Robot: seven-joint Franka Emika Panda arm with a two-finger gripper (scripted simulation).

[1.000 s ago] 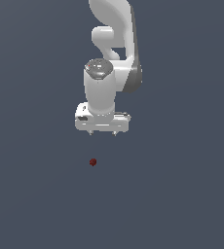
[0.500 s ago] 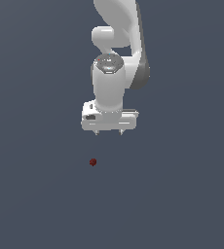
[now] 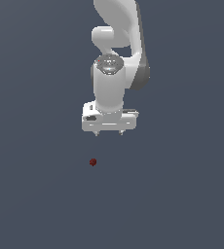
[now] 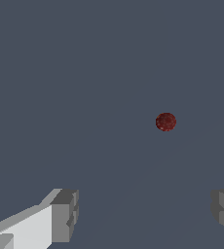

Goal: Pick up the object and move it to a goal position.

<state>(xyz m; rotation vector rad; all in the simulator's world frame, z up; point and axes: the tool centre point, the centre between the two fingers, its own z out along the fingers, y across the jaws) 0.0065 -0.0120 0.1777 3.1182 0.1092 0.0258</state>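
The object [image 3: 93,162] is a tiny dark red round lump lying on the flat grey ground, in front of and slightly toward the exterior view's left of my white gripper [image 3: 109,133]. The gripper hangs above the ground, pointing down, with its two short fingertips spread apart and nothing between them. In the wrist view the object [image 4: 165,121] lies ahead of the gripper [image 4: 145,214], apart from both grey fingertips [image 4: 65,214], which stand wide open.
The arm has moved toward the exterior view's right. The gripper hangs at about the same height as before, while the object has stayed where it was.
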